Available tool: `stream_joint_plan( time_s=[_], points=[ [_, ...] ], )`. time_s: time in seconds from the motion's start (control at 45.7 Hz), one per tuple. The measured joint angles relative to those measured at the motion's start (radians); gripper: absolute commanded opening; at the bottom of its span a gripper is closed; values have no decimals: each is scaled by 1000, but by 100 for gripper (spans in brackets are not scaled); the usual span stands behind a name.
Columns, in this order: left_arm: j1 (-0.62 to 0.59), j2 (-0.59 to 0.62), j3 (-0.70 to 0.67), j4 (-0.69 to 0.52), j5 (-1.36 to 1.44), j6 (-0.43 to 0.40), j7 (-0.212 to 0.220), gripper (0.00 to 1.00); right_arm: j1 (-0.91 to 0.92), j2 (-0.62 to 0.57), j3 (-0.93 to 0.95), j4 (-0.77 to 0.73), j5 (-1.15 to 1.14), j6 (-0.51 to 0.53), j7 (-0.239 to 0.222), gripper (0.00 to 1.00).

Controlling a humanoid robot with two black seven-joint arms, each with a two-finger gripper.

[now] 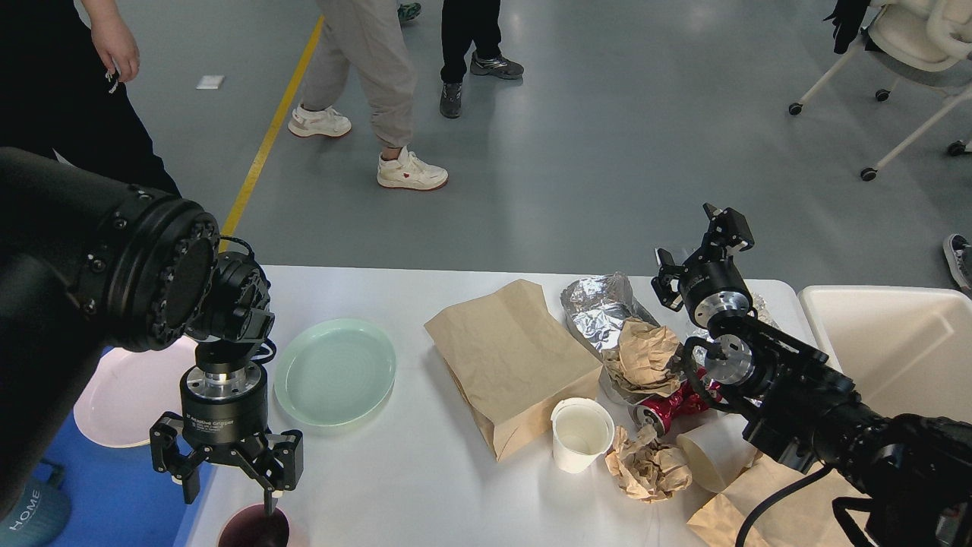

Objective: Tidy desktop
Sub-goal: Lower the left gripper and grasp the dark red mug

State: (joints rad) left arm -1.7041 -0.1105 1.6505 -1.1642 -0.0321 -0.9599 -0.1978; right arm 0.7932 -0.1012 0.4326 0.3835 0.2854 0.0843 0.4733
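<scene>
Bright, even overhead light; soft shadows under the left gripper [228, 497], glare on the floor [607, 137], focus sharp.

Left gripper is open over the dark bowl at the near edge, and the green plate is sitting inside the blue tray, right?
Not quite. The head view shows the green plate on the bare white desktop, beside the blue tray; the plate in the tray is the pink one. The rest holds: the left gripper is open over the dark bowl.

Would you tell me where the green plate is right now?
In the head view, the green plate lies on the desktop left of centre, between the blue tray and brown paper bag.
</scene>
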Motion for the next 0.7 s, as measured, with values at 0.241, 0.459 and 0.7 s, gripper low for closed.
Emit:
stream_joint_plan(
  time_s=[0.241,0.459,0.7],
  points=[
    [39,-2,2,12,4,0,0,89,0,0,0,0,0,0,0,100],
    [67,2,24,13,16,0,3,89,0,0,0,0,0,0,0,100],
    [106,6,36,45,27,0,3,89,0,0,0,0,0,0,0,100]
  ],
)
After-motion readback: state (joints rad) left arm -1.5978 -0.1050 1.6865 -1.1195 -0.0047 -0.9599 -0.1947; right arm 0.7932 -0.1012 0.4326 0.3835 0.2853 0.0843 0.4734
